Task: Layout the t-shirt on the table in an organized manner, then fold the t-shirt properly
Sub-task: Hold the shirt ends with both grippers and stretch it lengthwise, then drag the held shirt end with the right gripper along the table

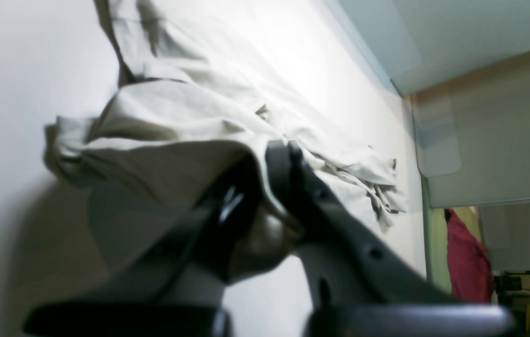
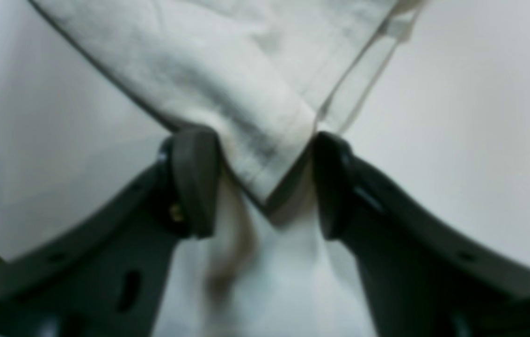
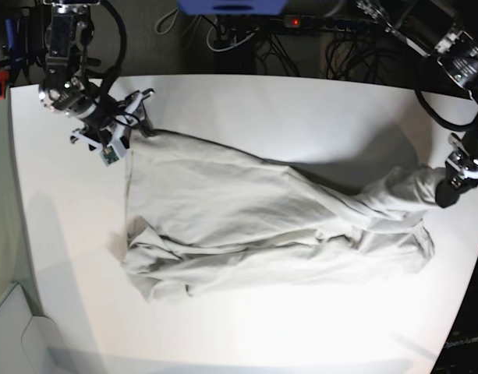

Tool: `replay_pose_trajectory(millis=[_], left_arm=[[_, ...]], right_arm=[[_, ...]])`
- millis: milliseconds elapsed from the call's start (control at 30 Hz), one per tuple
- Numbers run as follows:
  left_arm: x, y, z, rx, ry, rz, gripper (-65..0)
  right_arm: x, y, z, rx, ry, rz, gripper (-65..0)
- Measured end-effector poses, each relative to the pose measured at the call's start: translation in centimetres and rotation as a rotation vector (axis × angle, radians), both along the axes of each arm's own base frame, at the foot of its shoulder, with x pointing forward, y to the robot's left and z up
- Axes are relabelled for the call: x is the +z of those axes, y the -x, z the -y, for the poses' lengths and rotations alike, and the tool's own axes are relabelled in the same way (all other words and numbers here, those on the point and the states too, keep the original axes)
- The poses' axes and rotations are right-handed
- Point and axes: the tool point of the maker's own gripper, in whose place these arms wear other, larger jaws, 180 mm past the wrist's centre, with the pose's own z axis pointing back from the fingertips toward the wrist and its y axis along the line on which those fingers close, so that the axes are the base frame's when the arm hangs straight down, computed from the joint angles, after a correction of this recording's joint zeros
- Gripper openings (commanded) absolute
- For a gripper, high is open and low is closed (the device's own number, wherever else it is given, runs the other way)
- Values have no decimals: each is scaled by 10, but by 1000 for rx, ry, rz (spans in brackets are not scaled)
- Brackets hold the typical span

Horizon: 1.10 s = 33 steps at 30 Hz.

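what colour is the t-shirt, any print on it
The t-shirt is plain light grey-beige with no visible print; the base view shows it best, spread on the white table.

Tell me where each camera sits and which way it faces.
Base: high above, looking down on the table, t-shirt and both arms.
Left wrist: behind the left end effector, which is shut on a lifted shirt edge, looking along the tabletop.
Right wrist: behind the right end effector, open around a hemmed shirt corner.
All views share the t-shirt.

Left gripper [image 1: 272, 161] fingers clamped together, right gripper [image 2: 265, 182] fingers spread (both raised)
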Motion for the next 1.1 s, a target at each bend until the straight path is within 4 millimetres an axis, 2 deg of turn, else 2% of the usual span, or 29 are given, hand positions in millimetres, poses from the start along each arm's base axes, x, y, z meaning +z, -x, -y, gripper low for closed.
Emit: replay_pose_trajectory(millis=[133, 167, 267, 333, 400, 567, 633, 733, 767, 833, 933, 1033, 1100], left_arm=[[0, 0, 0, 0, 0, 0, -645], [0, 0, 0, 0, 0, 0, -645], [0, 0, 0, 0, 0, 0, -645], [0, 0, 0, 0, -1, 0, -645], [4, 0, -3, -9, -21, -4, -645], [36, -1, -19, -2, -137, 48, -645], [43, -3, -20, -3, -151, 64, -645], [51, -14, -21, 3, -142, 92, -645], [49, -18, -23, 13, -137, 88, -645], [35, -27, -33, 42, -124, 38, -645], [9, -40, -41, 69, -88, -50, -645], [-10, -55, -32, 31, -68, -111, -645], [-13, -64, -28, 37, -67, -95, -645]], right_arm=[[1, -5, -11, 36, 0, 2, -619], [1, -6, -13, 40, 1, -1, -650], [3, -6, -10, 38, 12, 1, -645], [14, -10, -7, 47, 41, 28, -650], [36, -20, -8, 57, 52, 98, -650], [98, -41, 5, 39, 111, 283, -650], [112, -50, 5, 28, 120, 323, -650], [140, -77, 0, 28, 103, 411, -650], [144, -87, 2, 24, 107, 413, -650], [139, -107, 10, 4, 125, 371, -650], [120, -142, 7, 16, 111, 285, -650], [105, -170, -8, 43, 55, 228, -650], [89, -179, -16, 59, 26, 170, -650]])
